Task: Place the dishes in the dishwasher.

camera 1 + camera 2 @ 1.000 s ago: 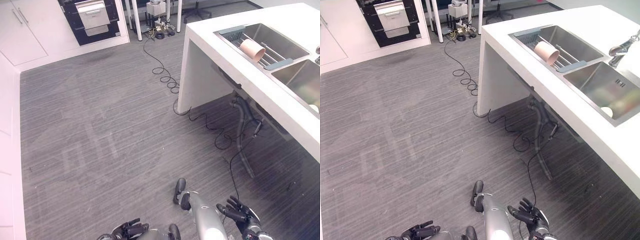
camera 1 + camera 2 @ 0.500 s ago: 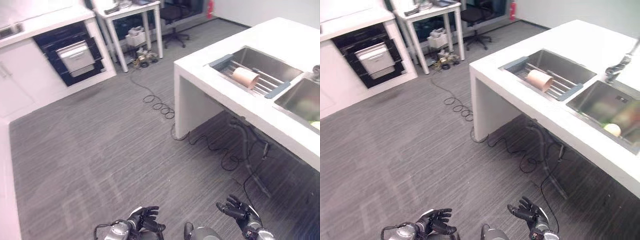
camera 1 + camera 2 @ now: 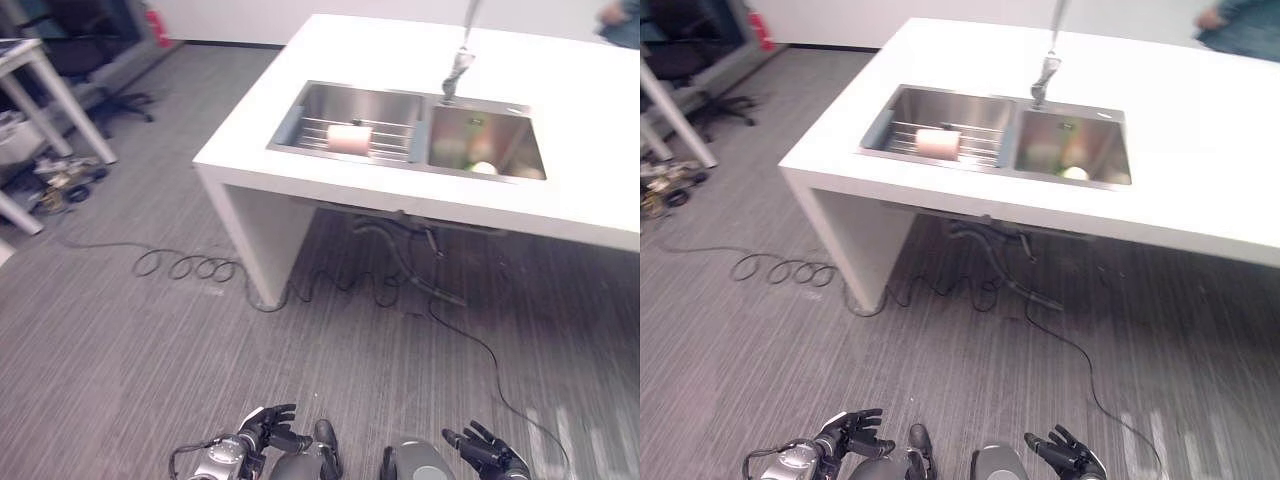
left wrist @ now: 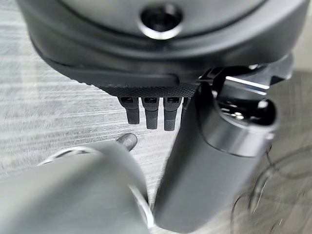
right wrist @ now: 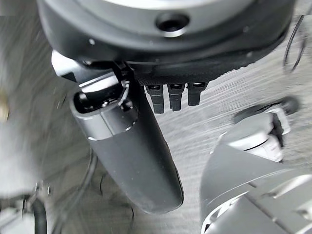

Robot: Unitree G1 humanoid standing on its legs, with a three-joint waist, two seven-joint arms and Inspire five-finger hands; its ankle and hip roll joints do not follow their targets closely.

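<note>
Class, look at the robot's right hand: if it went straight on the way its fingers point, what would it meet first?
Probably the floor. The right robot hand hangs low with relaxed fingers, holding nothing, and the right wrist view shows grey floor past its fingers. The counter stands well beyond; depth is unclear.

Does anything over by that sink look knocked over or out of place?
A pinkish cup lies on its side on the rack in the sink's left basin, not upright. A small pale round thing sits in the right basin; I can't tell what it is.

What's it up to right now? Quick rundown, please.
Both hands, left and right, open, empty, low. Pink cup on sink rack. Nothing blocking the counter.
</note>
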